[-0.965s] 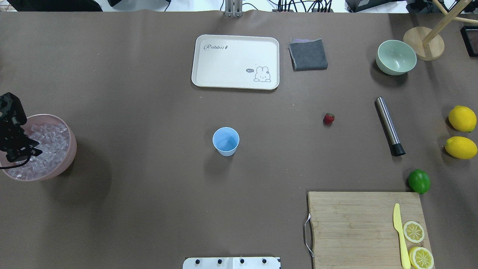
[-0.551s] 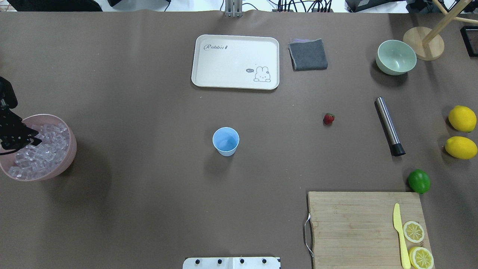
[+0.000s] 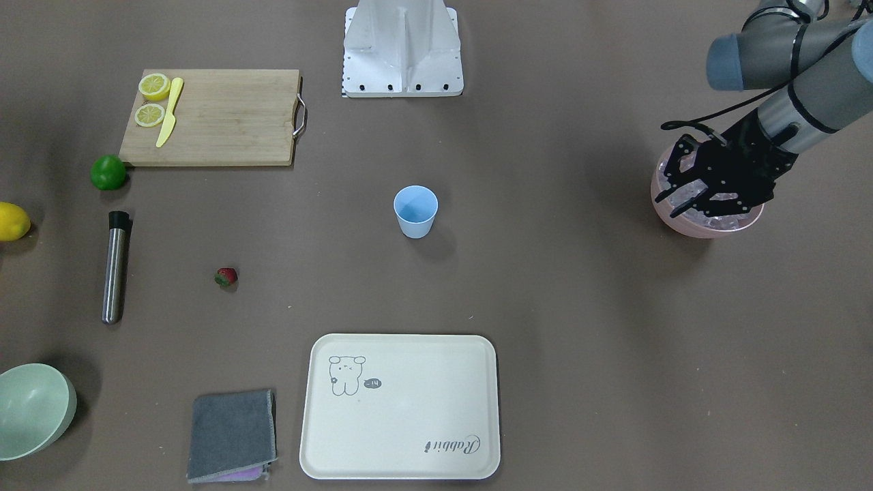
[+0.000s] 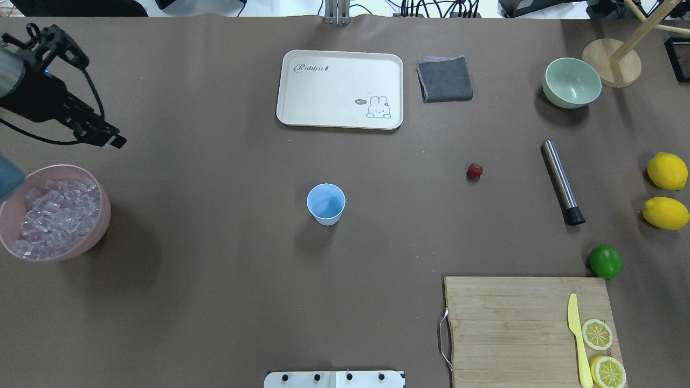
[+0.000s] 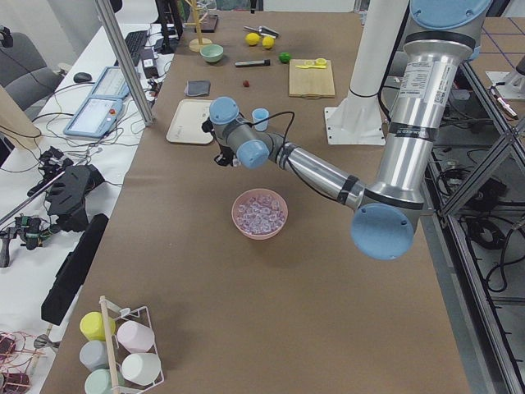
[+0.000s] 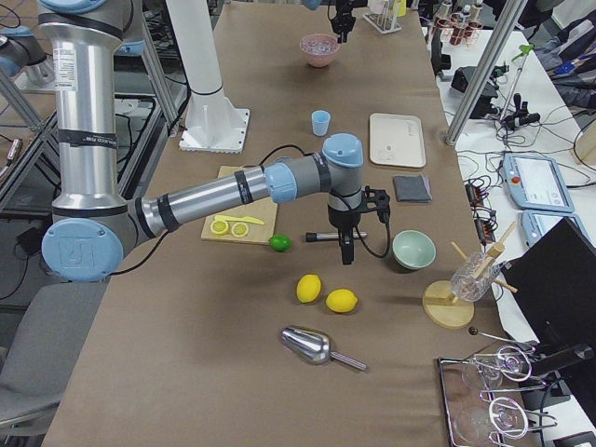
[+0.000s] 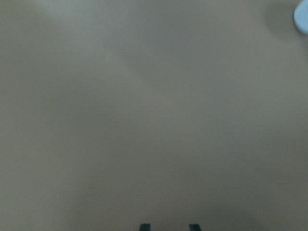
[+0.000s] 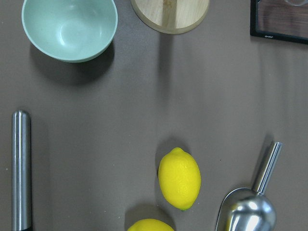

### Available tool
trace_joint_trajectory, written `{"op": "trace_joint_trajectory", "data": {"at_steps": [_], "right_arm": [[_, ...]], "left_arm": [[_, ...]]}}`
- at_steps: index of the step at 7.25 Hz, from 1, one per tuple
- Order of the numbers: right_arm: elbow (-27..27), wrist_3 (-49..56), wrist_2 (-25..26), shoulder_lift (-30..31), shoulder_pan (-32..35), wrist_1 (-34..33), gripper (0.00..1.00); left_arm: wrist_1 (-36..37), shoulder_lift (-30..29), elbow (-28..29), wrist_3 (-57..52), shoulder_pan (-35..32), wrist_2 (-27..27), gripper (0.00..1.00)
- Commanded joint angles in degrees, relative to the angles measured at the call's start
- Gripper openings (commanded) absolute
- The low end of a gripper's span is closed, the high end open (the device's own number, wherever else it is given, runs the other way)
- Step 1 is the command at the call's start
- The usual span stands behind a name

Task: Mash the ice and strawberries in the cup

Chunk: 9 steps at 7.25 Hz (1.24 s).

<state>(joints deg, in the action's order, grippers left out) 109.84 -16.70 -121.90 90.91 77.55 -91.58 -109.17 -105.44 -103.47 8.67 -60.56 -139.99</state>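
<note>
The light-blue cup (image 4: pixel 326 203) stands upright mid-table with nothing showing inside. The strawberry (image 4: pixel 474 171) lies on the table to its right. The ice (image 4: pixel 54 215) fills a pink bowl (image 4: pixel 104 215) at the left edge. My left gripper (image 4: pixel 116 143) hangs high, just beyond the bowl on the cup's side. Its fingertips (image 7: pixel 145 226) stand a little apart, and a pale bit shows between them in the overhead view. The cup (image 7: pixel 303 14) sits at the top right corner of the left wrist view. My right gripper (image 6: pixel 347 256) points down near the lemons; it is open.
A steel muddler (image 4: pixel 560 180), a lime (image 4: pixel 605 261) and two lemons (image 4: pixel 667 171) lie at the right. A cutting board (image 4: pixel 528 328) carries a yellow knife and lemon slices. A white tray (image 4: pixel 339 89), grey cloth (image 4: pixel 444 78) and green bowl (image 4: pixel 571 82) sit at the far side.
My left gripper has risen out of the pink bowl and swung away from it toward the table's middle. Nothing else has moved.
</note>
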Motion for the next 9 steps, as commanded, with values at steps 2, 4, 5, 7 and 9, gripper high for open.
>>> {"op": "trace_joint_trajectory", "data": {"at_steps": [2,4,5,7,9], "right_arm": [[-0.1,0.0,0.1,-0.3,-0.2,-0.1,1.0],[-0.1,0.0,0.1,-0.4,-0.2,0.0,1.0],[-0.1,0.0,0.1,-0.7,-0.2,-0.2,1.0],[-0.4,0.0,0.3,-1.2,-0.4,-0.1,1.0],[-0.4,0.0,0.5,-1.2,-0.4,0.0,1.0]], "left_arm": [[-0.2,-9.2,0.6,14.0,6.1,0.8,0.0],[-0.3,-14.2,1.7,20.1,11.2,6.3,0.0],[-0.9,-15.3,1.8,22.9,13.0,7.6,0.0],[-7.1,-17.9,5.4,30.6,19.9,17.5,0.0],[-12.2,-18.7,7.4,35.6,24.3,23.1,0.0]]}}
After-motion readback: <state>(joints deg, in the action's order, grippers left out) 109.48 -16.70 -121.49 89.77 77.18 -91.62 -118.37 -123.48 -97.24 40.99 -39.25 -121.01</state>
